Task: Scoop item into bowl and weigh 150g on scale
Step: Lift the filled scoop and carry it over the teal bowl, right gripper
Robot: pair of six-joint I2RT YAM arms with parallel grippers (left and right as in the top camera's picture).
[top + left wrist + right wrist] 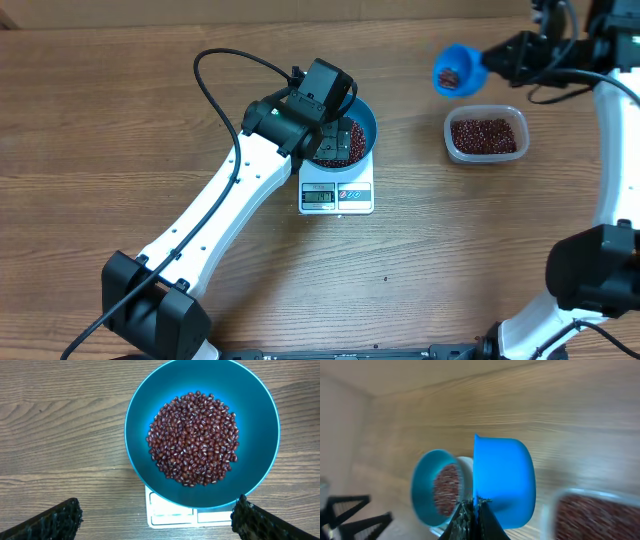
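The blue bowl (150, 402) stands on the white scale (172, 512) and holds a mound of red-brown beans, the item (194, 439). My left gripper (157, 521) hangs open above the bowl's near rim, its fingertips (60, 520) wide apart and holding nothing. From overhead that gripper (338, 140) covers part of the bowl (368, 120) on the scale (337, 195). My right gripper (492, 58) is shut on the handle of a small blue scoop (458, 70), which carries a few beans, to the right of the bowl. The right wrist view shows the scoop (502, 480) edge-on in the gripper (474, 510).
A clear plastic tub (486, 135) of beans sits right of the scale, below the raised scoop. The left arm (220, 215) stretches diagonally from the front left. Bare wooden tabletop surrounds the scale.
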